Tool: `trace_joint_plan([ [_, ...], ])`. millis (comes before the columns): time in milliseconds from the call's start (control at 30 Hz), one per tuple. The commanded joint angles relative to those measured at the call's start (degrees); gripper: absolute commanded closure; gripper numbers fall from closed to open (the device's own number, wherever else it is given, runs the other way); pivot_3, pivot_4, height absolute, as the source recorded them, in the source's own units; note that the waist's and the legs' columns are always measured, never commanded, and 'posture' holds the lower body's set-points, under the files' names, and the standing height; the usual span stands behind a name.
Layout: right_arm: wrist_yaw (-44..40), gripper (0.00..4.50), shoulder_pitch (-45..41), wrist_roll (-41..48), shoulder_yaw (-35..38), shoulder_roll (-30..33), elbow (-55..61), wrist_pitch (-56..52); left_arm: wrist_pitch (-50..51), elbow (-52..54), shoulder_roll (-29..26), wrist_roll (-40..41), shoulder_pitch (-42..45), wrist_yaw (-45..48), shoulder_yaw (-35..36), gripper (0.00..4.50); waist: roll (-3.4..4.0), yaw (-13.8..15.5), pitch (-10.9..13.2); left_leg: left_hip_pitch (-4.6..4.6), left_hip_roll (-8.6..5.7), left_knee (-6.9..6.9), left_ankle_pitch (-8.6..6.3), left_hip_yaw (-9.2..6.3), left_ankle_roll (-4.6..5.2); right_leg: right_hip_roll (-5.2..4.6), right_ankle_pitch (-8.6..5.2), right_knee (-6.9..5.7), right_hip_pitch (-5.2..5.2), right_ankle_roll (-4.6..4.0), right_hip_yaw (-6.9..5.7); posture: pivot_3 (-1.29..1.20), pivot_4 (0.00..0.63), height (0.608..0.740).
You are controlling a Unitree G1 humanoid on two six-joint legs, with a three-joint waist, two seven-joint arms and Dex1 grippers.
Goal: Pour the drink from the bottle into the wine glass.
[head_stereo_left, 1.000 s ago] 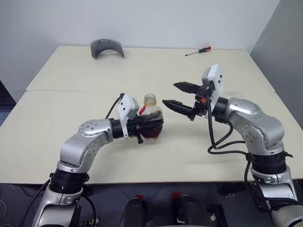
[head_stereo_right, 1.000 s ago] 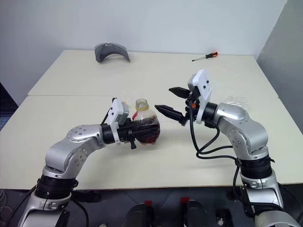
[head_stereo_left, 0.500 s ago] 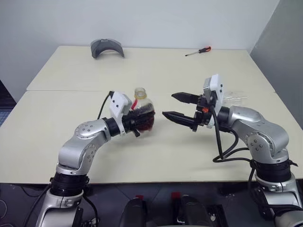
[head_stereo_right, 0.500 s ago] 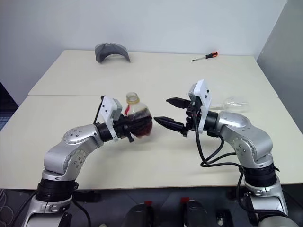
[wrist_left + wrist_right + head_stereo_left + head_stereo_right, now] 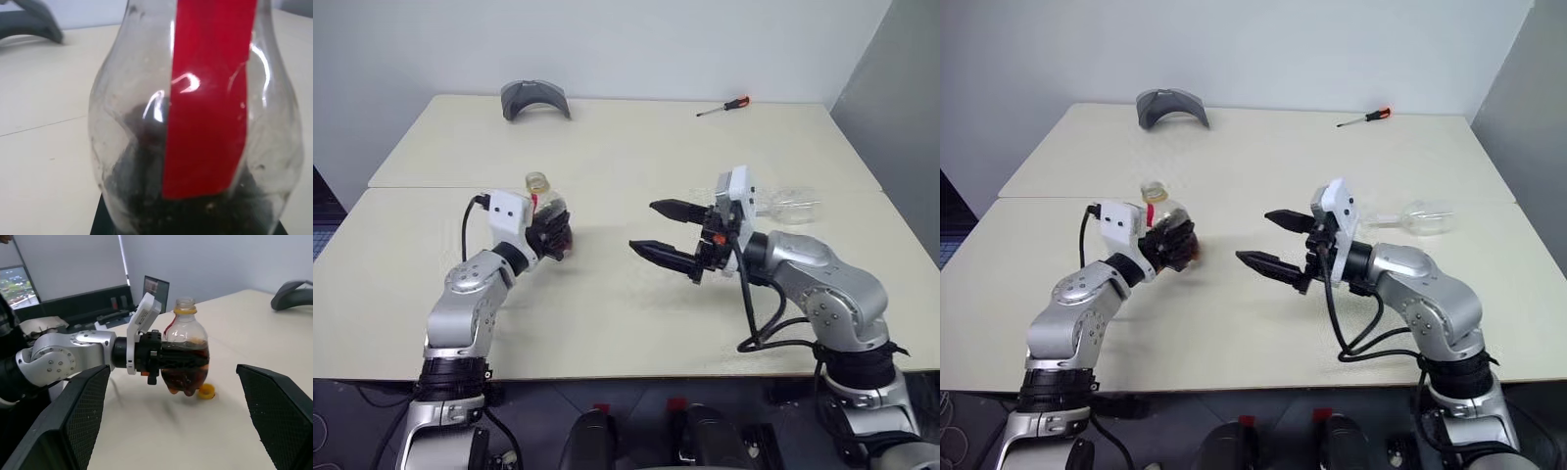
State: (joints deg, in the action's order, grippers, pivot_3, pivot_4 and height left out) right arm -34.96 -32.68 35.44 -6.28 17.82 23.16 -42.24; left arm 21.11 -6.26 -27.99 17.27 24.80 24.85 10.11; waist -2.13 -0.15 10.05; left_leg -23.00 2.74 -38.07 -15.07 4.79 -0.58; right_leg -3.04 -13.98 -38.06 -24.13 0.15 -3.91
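- Clear plastic bottle [image 5: 185, 352], uncapped, upright, pinched in left end effector [image 5: 1173, 245] above bench [image 5: 607, 304].
- Right end effector [image 5: 654, 231] spread, empty.
- Wine glass [image 5: 1427, 217] lies sideways.

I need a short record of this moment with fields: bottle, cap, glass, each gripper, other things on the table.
bottle: upright, open, held in left gripper, dark drink in lower half
cap: yellow, on table beside bottle
glass: lying on its side, behind the right arm
right gripper: open, empty, pointing toward bottle
table: beige
others: screwdriver and grey curved object at far edge
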Motion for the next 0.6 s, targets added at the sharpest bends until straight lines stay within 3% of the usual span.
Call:
trace_joint_plan([
  [33,2.7,0.09,-1.3,-2.5,-1.1,-2.1,0.4,2.8,-5.0,-3.5,-2.0,-1.2,3.5,-1.0,3.8,3.51,0.0,0.0,0.0,0.0,0.01,0.0,0.0,0.0,0.0,0.0,0.0,0.0,0.0,0.0,0.0,0.0,0.15,0.74],
  [367,5.2,0.09,-0.8,-6.2,-4.0,-5.9,1.1,4.8,-13.7,-17.4,-2.0,-3.2,10.2,-2.9,5.6,3.51,-0.04,0.0,0.0,-0.05,-0.07,0.0,0.0,0.03,-0.02,-0.01,0.13,0.06,0.01,-0.22,-0.03,0.0,0.15,0.74],
  [600,5.6,0.09,-0.5,-7.7,-4.8,-6.5,0.8,5.3,-16.6,-20.8,0.2,-1.8,9.1,-2.5,5.9,3.51,-0.04,0.0,0.0,-0.03,-0.03,0.0,0.01,0.03,-0.02,-0.01,0.13,0.03,0.0,-0.22,-0.04,0.0,0.15,0.74],
])
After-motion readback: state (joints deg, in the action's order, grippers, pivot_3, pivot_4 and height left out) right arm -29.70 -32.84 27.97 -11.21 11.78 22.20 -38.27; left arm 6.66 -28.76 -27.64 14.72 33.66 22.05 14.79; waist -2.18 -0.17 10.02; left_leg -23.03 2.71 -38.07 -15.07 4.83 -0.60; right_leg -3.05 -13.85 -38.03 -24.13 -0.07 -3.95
